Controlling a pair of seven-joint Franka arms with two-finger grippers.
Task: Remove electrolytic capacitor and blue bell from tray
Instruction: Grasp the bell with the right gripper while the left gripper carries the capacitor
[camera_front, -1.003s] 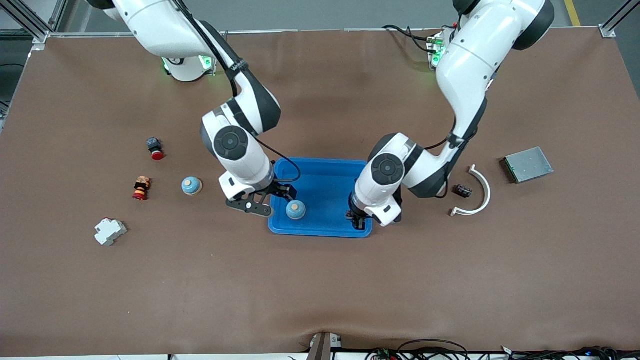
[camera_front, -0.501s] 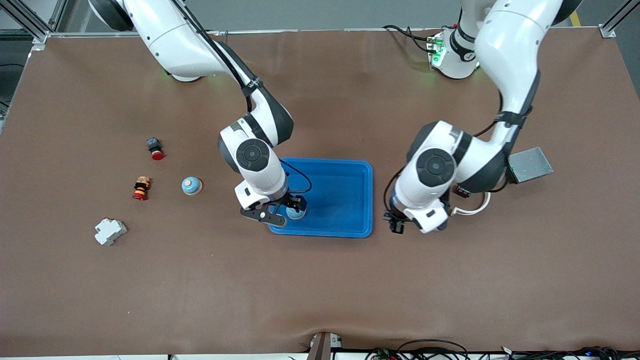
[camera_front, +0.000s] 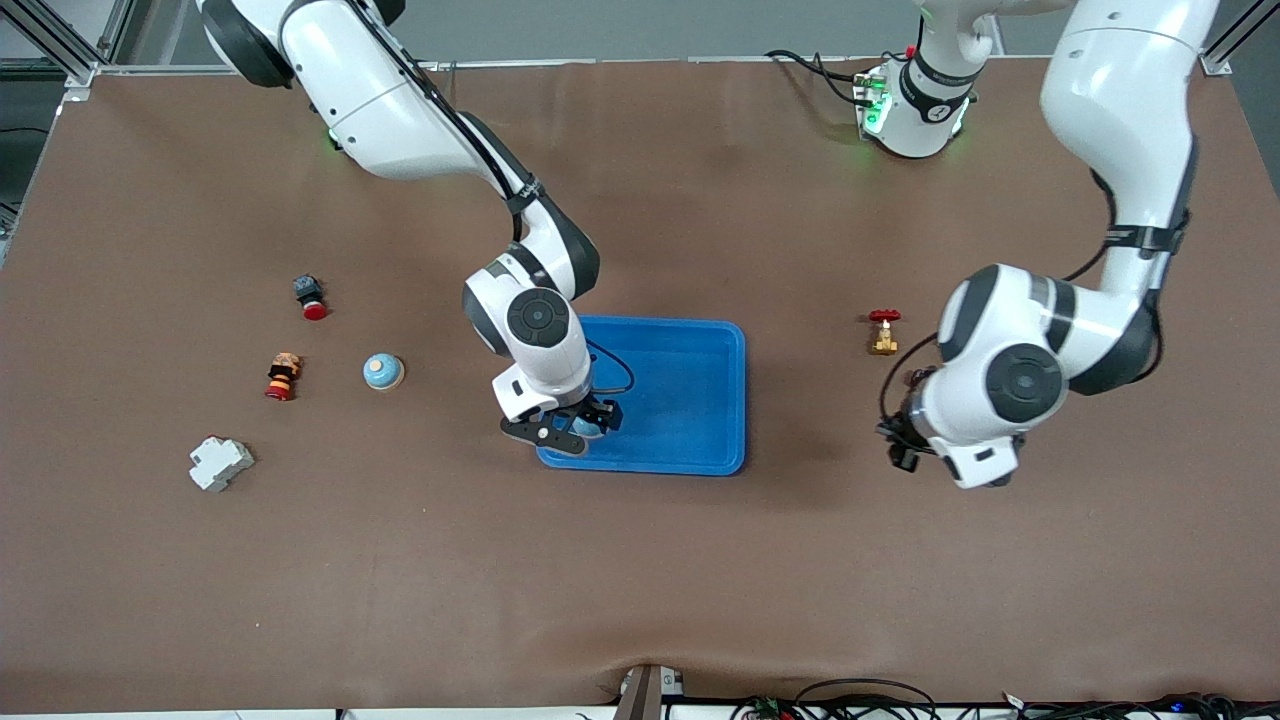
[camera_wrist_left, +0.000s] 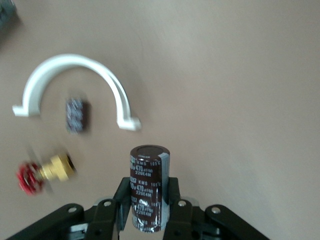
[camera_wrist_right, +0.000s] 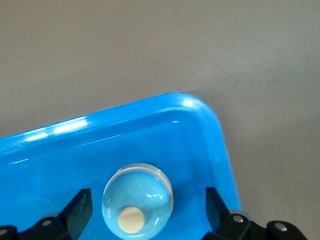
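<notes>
Clutter sits toward the right arm's end of the counter, well apart from the tray: a white block, a red-and-orange part, a red-capped button and a second blue bell, which lies on the counter between those parts and the tray.

Next comes the tray itself. The right gripper hangs low inside it, at the corner nearest the front camera on the right arm's side, fingers spread wide. The blue bell stands upright on the tray floor directly between those fingers, dome and pale knob facing up, with clear gaps on both sides. Being round, it has no long axis to line up with; judged from this, the coming move needs only a short drop and a squeeze across the dome. The right arm is plainly the nearer one.

Toward the left arm's end, well clear of the tray, a brass valve with a red handwheel lies on the counter. The left gripper hovers over bare counter near it, fingers clamped on the electrolytic capacitor, whose long axis lies roughly level, across the way the fingers point. The left wrist view also shows a white curved bracket and a small dark component inside its arc. That capacitor is already out of the tray and only needs setting down.
</notes>
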